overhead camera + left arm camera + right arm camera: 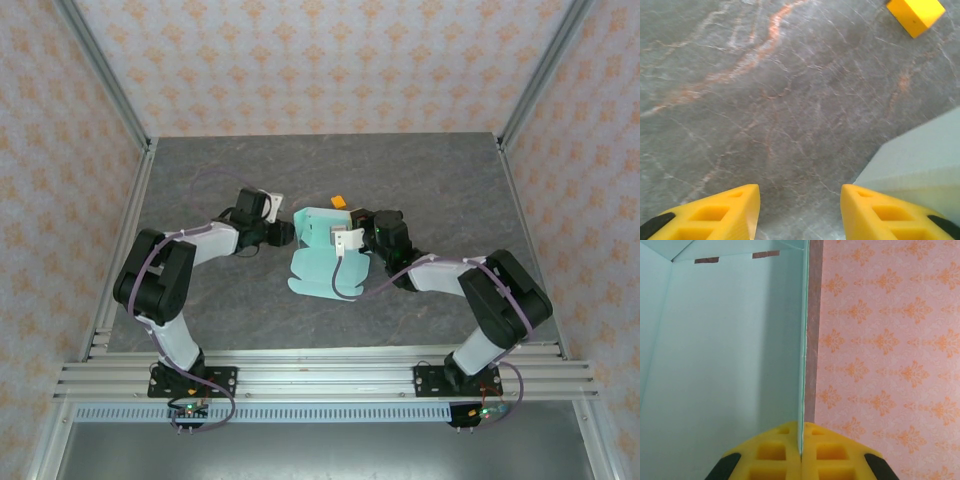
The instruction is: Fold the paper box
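**Right gripper (347, 240) clenched on a box (322, 255) wall, left gripper (282, 233) released beside it**

The box sits mid-frame in the top view, partly raised. I'd hold the pinch firm and swing the wall about its crease, bracing the box's left edge with the open left gripper (800, 212) to stop the thin card sliding on the table (210, 180). The right arm covers the box's right side, the creases are hard to trace, and the wrist views cut off the base. A cube (340, 201) lies just above.
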Action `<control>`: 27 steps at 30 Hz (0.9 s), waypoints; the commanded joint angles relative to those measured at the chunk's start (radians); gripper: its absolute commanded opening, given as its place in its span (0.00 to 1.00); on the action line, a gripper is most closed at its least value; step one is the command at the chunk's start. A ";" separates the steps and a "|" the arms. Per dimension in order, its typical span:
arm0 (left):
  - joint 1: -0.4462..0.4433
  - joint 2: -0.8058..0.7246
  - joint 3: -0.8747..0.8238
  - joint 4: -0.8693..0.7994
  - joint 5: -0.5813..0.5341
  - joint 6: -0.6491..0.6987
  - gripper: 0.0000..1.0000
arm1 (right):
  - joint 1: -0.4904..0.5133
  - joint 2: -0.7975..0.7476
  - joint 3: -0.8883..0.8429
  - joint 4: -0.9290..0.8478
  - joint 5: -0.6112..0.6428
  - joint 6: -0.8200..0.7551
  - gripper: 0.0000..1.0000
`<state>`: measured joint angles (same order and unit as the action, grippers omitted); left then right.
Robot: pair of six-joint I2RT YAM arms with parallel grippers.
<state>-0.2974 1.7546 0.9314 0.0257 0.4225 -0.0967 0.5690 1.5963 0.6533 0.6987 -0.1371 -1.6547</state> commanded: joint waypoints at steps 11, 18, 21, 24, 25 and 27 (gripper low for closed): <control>-0.047 -0.037 -0.021 0.098 0.080 0.050 0.48 | 0.005 0.005 0.006 -0.001 0.008 -0.010 0.00; -0.054 -0.038 -0.023 0.163 0.103 0.034 0.49 | 0.006 0.000 0.005 -0.006 0.005 -0.010 0.00; -0.054 -0.046 -0.035 0.184 0.119 0.044 0.50 | 0.006 -0.003 0.008 -0.012 0.008 -0.008 0.00; -0.054 -0.057 -0.046 0.187 0.125 0.051 0.52 | 0.005 -0.007 0.011 -0.021 0.009 -0.007 0.00; -0.054 -0.062 -0.049 0.186 0.130 0.052 0.53 | 0.005 -0.008 0.012 -0.023 0.009 -0.008 0.00; -0.054 -0.070 -0.054 0.188 0.149 0.055 0.54 | 0.005 -0.006 0.014 -0.025 0.010 -0.008 0.00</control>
<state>-0.3405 1.7332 0.8875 0.1493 0.5179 -0.0673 0.5690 1.5963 0.6533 0.7002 -0.1150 -1.6543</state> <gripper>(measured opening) 0.537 0.048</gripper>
